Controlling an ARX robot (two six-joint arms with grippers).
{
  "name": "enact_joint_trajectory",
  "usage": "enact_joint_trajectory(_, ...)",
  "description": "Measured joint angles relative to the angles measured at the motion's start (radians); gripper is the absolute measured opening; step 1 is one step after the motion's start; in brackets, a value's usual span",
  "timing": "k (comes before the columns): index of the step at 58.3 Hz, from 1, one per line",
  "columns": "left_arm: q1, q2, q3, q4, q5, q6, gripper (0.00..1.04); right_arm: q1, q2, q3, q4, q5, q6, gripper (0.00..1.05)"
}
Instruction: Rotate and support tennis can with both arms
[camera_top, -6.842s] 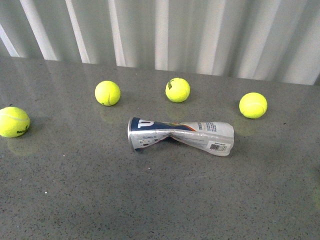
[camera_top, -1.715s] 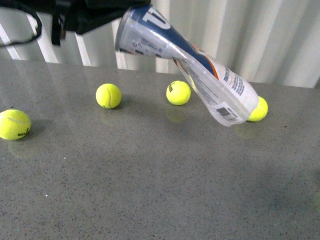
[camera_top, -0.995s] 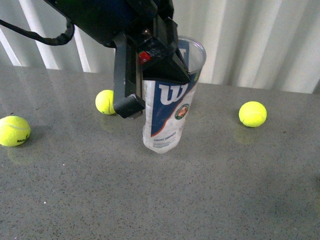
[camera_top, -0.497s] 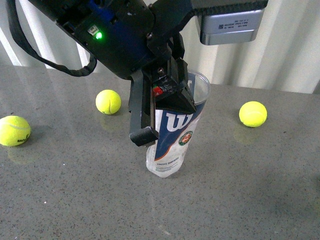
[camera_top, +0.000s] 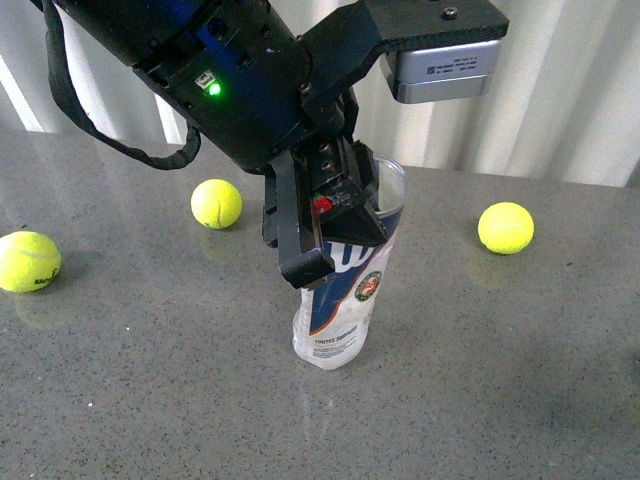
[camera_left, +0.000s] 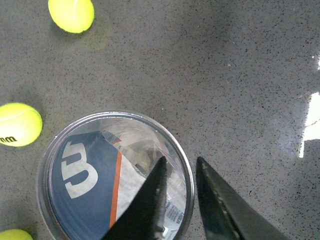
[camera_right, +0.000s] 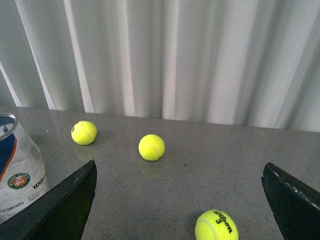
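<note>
Frontally, the tennis can (camera_top: 340, 300) stands upright on the grey table (camera_top: 520, 380), open rim up, bare surface all round its base. The left gripper (camera_top: 335, 225) pinches its rim wall. Three balls lie well apart behind.

From the left wrist, one finger (camera_left: 150, 200) sits inside the rim, the other outside.

From the right wrist, the right gripper (camera_right: 180, 200) is spread wide, holding nothing, the can beside it.

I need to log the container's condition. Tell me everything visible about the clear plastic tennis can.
The clear plastic tennis can stands nearly upright, leaning slightly, its base on the grey speckled table. Its blue-and-white label bears a white "W" logo and an orange stripe. The wall looks crumpled, the metal-rimmed mouth is open, and no balls show inside. The left gripper pinches the rim, one finger inside and one outside.
</note>
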Motion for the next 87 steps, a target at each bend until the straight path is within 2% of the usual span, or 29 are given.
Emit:
enact_joint_trajectory(24, 0.031, 0.006, 0.016, 0.044, -0.004, -0.06, 0.95, 0.0, 0.0, 0.0, 0.0, 0.0, 0.0, 0.98)
enact_joint_trajectory(27, 0.035, 0.0, 0.016, 0.058, 0.0, -0.069, 1.0, 0.0, 0.0, 0.0, 0.0, 0.0, 0.0, 0.98)
enact_joint_trajectory(36, 0.072, -0.122, -0.036, 0.227, 0.009, -0.193, 0.98, 0.0, 0.0, 0.0, 0.0, 0.0, 0.0, 0.98)
enact_joint_trajectory(39, 0.095, -0.177, -0.073, 0.33, -0.023, -0.254, 0.98, 0.0, 0.0, 0.0, 0.0, 0.0, 0.0, 0.98)
enact_joint_trajectory(45, 0.163, -0.288, -0.156, 0.608, -0.191, -0.456, 0.98, 0.0, 0.0, 0.0, 0.0, 0.0, 0.0, 0.98)
enact_joint_trajectory(49, 0.245, -0.411, -0.243, 0.755, -0.213, -0.638, 0.98, 0.0, 0.0, 0.0, 0.0, 0.0, 0.0, 0.98)
enact_joint_trajectory(53, 0.326, -0.537, -0.328, 0.777, -0.214, -0.797, 0.98, 0.0, 0.0, 0.0, 0.0, 0.0, 0.0, 0.98)
enact_joint_trajectory(60, 0.503, -0.722, -0.472, 0.718, -0.141, -1.011, 0.98, 0.0, 0.0, 0.0, 0.0, 0.0, 0.0, 0.98)
enact_joint_trajectory(76, 0.905, -0.872, -0.635, 0.626, 0.102, -1.136, 0.98, 0.0, 0.0, 0.0, 0.0, 0.0, 0.0, 0.98)
enact_joint_trajectory(80, 0.984, -0.897, -0.707, 0.72, 0.122, -1.092, 0.89, 0.0, 0.0, 0.0, 0.0, 0.0, 0.0, 0.98)
enact_joint_trajectory(82, 1.003, -0.93, -0.784, 0.807, 0.126, -1.041, 0.8, 0.0, 0.0, 0.0, 0.0, 0.0, 0.0, 0.98)
enact_joint_trajectory(87, 0.963, -1.014, -0.918, 0.856, 0.075, -0.989, 0.62, 0.0, 0.0, 0.0, 0.0, 0.0, 0.0, 0.98)
